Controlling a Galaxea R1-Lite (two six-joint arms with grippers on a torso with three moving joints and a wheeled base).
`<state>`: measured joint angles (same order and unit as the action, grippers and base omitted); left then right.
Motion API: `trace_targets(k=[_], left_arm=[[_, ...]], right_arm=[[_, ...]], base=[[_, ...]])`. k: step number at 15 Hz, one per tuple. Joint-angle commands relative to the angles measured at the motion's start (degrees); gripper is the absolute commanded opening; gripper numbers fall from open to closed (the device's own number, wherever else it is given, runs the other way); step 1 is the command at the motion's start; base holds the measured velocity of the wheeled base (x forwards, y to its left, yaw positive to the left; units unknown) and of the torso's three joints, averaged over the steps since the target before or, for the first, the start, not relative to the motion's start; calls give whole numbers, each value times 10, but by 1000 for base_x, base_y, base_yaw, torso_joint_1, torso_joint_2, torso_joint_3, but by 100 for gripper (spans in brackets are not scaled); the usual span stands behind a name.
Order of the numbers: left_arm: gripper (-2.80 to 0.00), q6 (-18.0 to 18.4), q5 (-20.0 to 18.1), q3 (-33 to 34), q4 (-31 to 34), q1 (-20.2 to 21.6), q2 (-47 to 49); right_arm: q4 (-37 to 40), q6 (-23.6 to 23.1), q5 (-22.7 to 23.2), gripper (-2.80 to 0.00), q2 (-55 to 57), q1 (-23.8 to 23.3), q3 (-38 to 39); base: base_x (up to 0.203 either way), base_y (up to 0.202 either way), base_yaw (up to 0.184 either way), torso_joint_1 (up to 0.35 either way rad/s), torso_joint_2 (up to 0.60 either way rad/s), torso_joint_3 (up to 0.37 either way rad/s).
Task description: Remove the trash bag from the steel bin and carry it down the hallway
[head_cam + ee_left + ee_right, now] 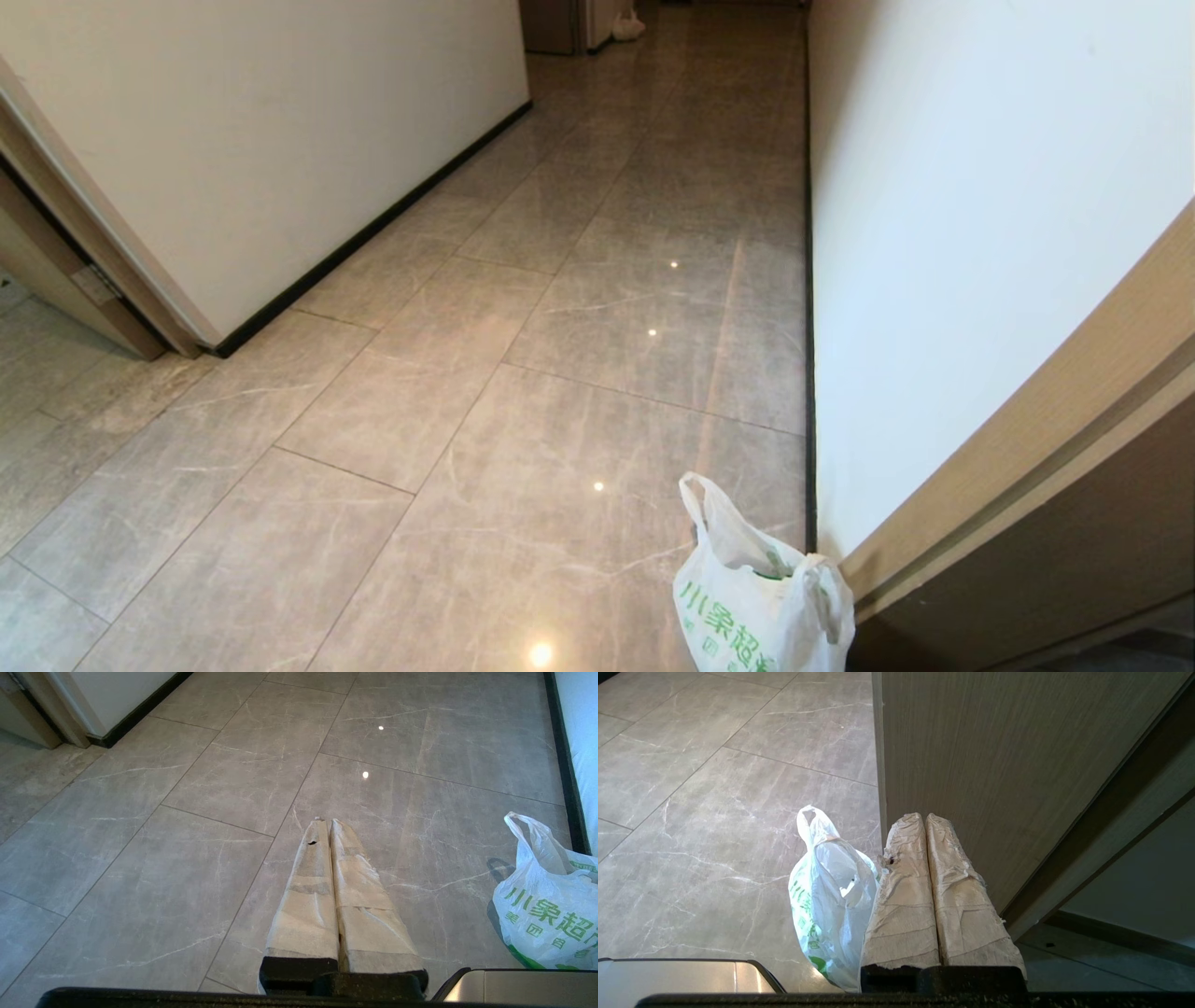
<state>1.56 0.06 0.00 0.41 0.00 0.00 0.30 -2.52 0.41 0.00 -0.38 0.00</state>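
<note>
The trash bag (761,607), thin white plastic with green print, stands on the grey hallway tiles (579,280) against the right wall, beside a wooden door frame (1027,448). One loop handle sticks up. My right gripper (924,815) is shut with nothing in it. It hangs above and beside the trash bag (826,896), facing the wooden frame (994,765). My left gripper (327,821) is shut and empty over bare tiles, with the trash bag (542,905) off to its side. Neither arm shows in the head view. The steel bin is out of view.
The hallway runs ahead between white walls with black baseboards. An open doorway (84,271) lies at the left. A small white bag (627,26) sits at the far end. A silver panel with a black edge (514,987) shows close under the wrist cameras.
</note>
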Motion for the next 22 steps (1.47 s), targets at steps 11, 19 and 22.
trace_targets(k=[11, 19, 22], left_arm=[[-280, -7, 0, 0, -1, 0, 0], [-280, -15, 1, 0, -1, 0, 0], [-280, -16, 1, 0, -1, 0, 0]], right_arm=[[0, 0, 0, -280, 0, 0, 0], [0, 0, 0, -280, 0, 0, 0], [0, 0, 0, -280, 0, 0, 0]], base=[[0, 0, 0, 0, 0, 0], [0, 0, 0, 0, 0, 0], [0, 0, 0, 0, 0, 0]])
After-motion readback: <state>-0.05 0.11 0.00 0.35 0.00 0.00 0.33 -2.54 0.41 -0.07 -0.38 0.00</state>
